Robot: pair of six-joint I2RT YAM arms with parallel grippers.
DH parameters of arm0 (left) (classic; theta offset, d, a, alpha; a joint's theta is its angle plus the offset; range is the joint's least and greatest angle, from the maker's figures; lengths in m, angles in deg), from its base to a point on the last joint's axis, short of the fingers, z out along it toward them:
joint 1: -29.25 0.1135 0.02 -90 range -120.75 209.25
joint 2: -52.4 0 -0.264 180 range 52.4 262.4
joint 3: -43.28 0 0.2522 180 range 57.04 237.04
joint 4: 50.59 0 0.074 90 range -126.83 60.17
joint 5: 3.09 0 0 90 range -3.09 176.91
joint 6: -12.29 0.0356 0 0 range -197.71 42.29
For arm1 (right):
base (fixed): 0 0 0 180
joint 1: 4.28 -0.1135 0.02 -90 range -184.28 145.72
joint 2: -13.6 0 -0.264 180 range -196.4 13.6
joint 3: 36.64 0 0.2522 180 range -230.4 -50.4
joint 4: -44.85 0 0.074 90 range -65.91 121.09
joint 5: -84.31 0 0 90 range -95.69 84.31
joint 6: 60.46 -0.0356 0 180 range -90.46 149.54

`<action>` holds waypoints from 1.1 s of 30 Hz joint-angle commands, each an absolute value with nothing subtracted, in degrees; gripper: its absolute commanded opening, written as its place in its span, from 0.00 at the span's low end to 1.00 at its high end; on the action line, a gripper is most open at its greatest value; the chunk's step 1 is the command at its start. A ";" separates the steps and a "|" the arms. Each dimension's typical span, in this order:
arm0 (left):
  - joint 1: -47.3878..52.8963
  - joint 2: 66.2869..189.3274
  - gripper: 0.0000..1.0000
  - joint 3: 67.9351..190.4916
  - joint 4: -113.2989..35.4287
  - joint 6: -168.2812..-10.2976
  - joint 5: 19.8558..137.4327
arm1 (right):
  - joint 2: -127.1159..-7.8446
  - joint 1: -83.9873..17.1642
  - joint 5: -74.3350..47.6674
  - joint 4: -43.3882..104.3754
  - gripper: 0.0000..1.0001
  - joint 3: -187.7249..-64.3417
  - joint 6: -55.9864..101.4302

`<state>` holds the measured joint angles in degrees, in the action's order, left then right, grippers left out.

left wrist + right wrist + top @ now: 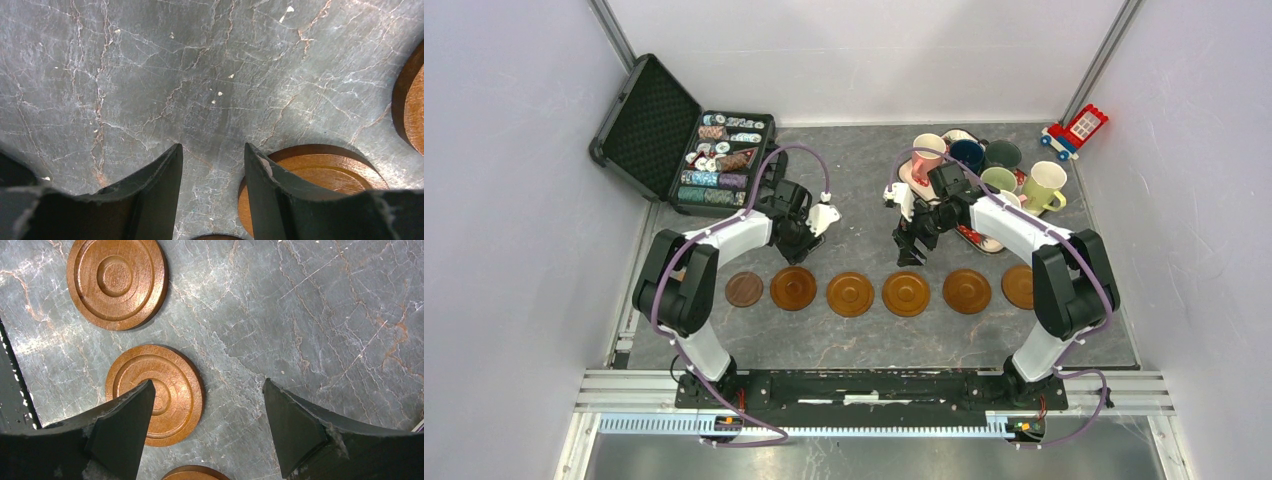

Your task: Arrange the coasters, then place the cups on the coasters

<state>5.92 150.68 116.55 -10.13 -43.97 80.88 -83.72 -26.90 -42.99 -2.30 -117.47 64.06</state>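
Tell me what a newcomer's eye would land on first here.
A neat row of brown coasters runs across the near half of the grey veined table, with the leftmost coaster darker than the rest. A huddle of coloured mugs stands at the far right. At the far left an open black case holds poker chips.

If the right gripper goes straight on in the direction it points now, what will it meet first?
Most likely the bare table: the right gripper points down at it, jaws open and empty. One finger might clip the edge of a coaster lying just beside the gap; depth is unclear.
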 commanded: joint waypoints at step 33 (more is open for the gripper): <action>6.89 144.25 0.81 118.18 -4.31 -38.84 77.80 | -78.36 -25.21 -39.00 1.78 0.87 -121.73 58.41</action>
<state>6.10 147.84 113.51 -6.85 -35.49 79.27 -83.30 -26.72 -41.81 -1.99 -118.76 62.62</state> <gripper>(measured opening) 0.781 0.866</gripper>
